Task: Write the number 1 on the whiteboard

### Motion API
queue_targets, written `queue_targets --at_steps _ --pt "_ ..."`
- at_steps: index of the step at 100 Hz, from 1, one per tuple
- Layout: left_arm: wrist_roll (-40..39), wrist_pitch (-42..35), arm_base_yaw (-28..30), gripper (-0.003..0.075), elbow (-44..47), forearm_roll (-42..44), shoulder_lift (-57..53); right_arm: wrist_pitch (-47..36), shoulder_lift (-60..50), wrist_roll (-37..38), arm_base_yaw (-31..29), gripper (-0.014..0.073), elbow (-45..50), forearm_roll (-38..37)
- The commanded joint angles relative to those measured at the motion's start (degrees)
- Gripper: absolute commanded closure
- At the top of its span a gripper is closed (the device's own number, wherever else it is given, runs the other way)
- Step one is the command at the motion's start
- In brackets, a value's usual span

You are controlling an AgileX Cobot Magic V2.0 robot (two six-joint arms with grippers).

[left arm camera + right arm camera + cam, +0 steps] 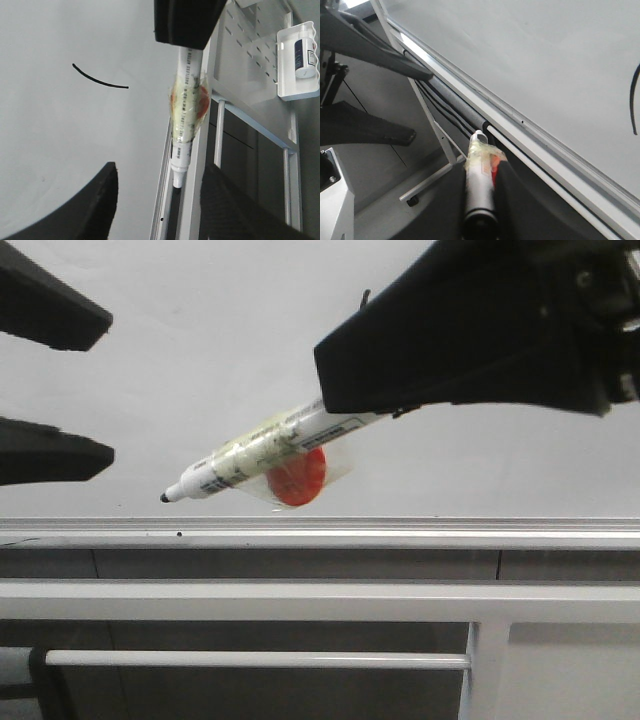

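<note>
Closest to the front camera, the right gripper (400, 405) fills the upper right as a dark block, its fingers clamped on the rear of a marker (262, 454). From it the marker slants down toward the left, its black tip low and just above the silver rail (320, 531); whether the tip touches the board cannot be told from this view. A band of clear tape wraps the marker's barrel, with a round orange-red piece (297, 478) stuck under it. At the left edge the left gripper (95, 390) shows as two dark fingers (55, 455) spread wide apart with nothing between them, well apart from the marker. Behind both grippers stands the whiteboard (220, 340), plain white and glossy, with the rail along its lower edge and grey-white frame bars (300, 600) below that. On the whiteboard the number 1 (99, 79) shows in the left wrist view as one thin, slightly curved black stroke, well apart from the marker's tip. Beyond the board's frame in that view, a small white shelf (299, 60) holds a white bottle with a dark label (303, 52).
</note>
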Motion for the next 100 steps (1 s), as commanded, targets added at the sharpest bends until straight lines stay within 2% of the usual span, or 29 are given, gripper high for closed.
queue_targets --at_steps 1,42,100 --pt "-0.17 -0.61 -0.40 0.0386 -2.16 1.40 0.98 0.06 -0.31 -0.18 0.03 0.0657 -2.13 -0.27" --pt "-0.37 -1.58 -0.40 0.0386 -2.96 1.67 2.60 0.85 -0.31 -0.18 0.03 0.0657 -2.13 -0.27" --pt "-0.81 -1.49 -0.07 0.0387 -6.08 3.67 10.29 2.07 -0.31 -0.18 0.03 0.0657 -2.13 -0.50"
